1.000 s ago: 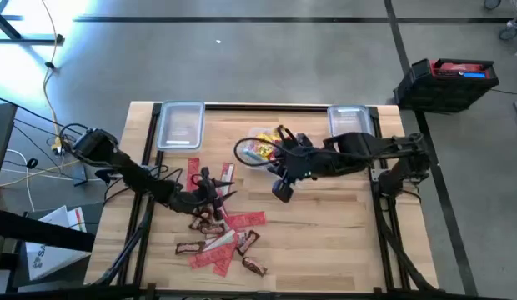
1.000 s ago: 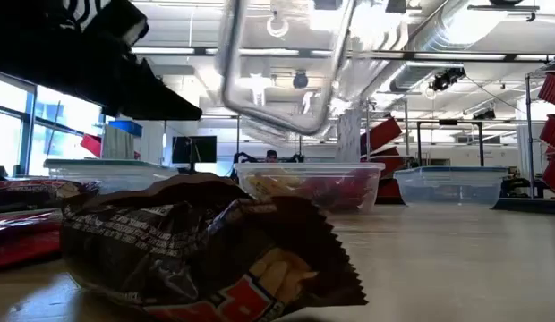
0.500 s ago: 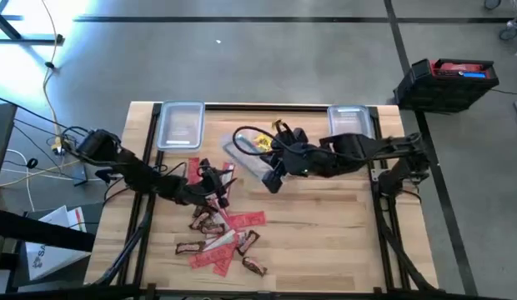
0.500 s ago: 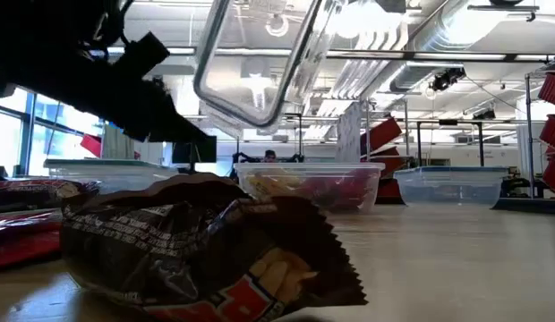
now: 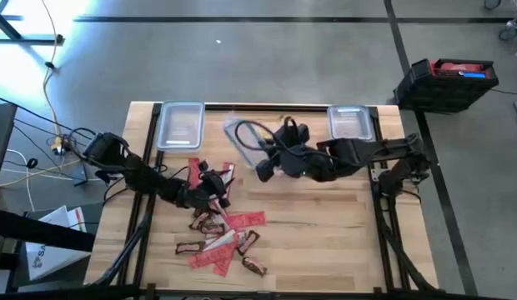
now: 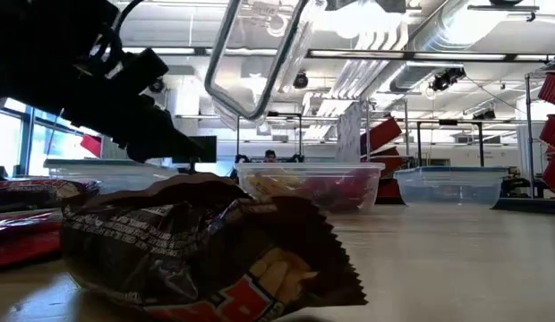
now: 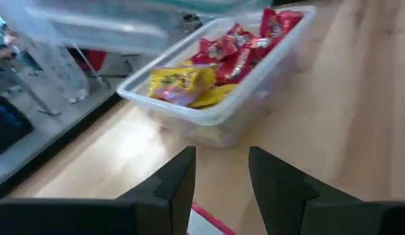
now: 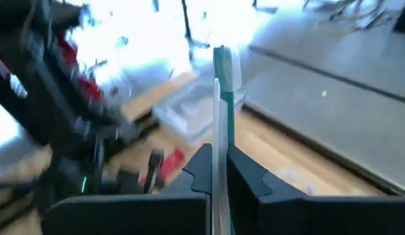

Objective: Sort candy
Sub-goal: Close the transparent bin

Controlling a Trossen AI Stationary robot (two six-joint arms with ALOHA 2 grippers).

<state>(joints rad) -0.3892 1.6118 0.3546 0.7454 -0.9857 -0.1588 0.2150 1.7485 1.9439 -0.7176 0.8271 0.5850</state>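
Right gripper (image 5: 260, 169) pinches the clear plastic lid (image 5: 244, 136) edge-on; the clear plastic container of red and yellow candy (image 7: 219, 78) lies straight ahead of the spread left gripper (image 5: 210, 184).

Both my arms are matte black throughout, chunky jointed links with rounded housings at each joint. Left arm (image 5: 138, 173) has thin black cables looping along the links near the wrist. Right arm (image 5: 367, 152) looks the same, with a bulkier black block at its base end. Left end effector (image 7: 221, 189): two broad dark grey fingers (image 7: 178, 186), flat-faced with angled, bevelled tips, smooth plastic look. Right end effector (image 8: 221, 173): same dark fingers (image 8: 248, 175), tapering to slanted tips. From the low view I only see black silhouette and one thin cable. Can't make out screws or markings.
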